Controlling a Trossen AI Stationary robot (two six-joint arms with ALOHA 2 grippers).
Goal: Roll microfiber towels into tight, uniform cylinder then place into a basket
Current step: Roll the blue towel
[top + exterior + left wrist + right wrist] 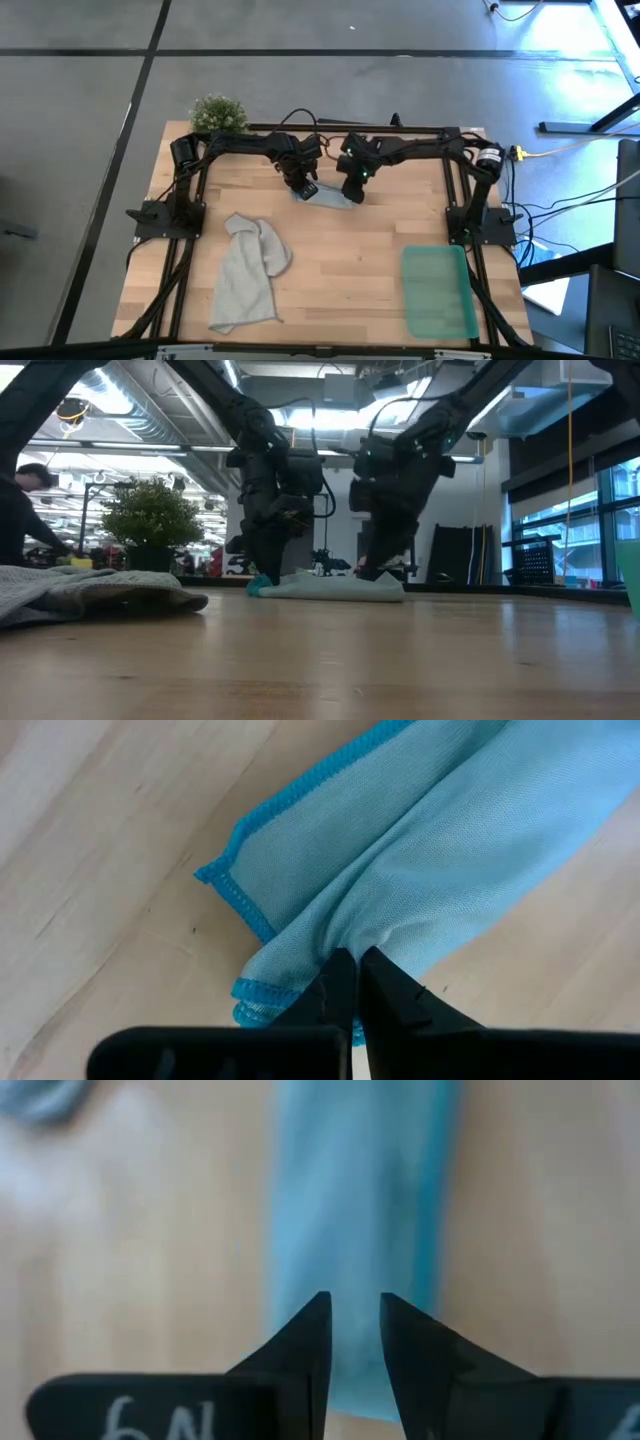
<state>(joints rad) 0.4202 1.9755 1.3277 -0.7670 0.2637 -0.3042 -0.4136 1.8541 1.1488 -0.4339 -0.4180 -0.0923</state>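
Observation:
The pale blue towel [327,196] lies folded into a narrow strip on the table at far centre; it also shows in the low view [330,588]. My left gripper [304,186] is shut on its left end. My right gripper [355,192] stands over its right end with its fingers a little apart, the strip [355,1200] running away below them. The light grey towel [248,272] lies crumpled on the table at near left. The green basket [438,292] stands on the table at near right. My left gripper pinches a bunched fold of the blue towel [345,935] between its two fingers, near the stitched corner [235,885] at the strip's left end. The fingers come from above, pointing down. The towel lies on the table, several layers gathered at the pinch. My right gripper: I cannot tell whether its fingertips [312,1320] touch the towel below them.
A small green plant [218,113] stands at the table's far left corner. The arms' black frames run along the left and right edges. Bare wood lies between the grey towel and the basket. A person shows at the left in the room beyond [25,510].

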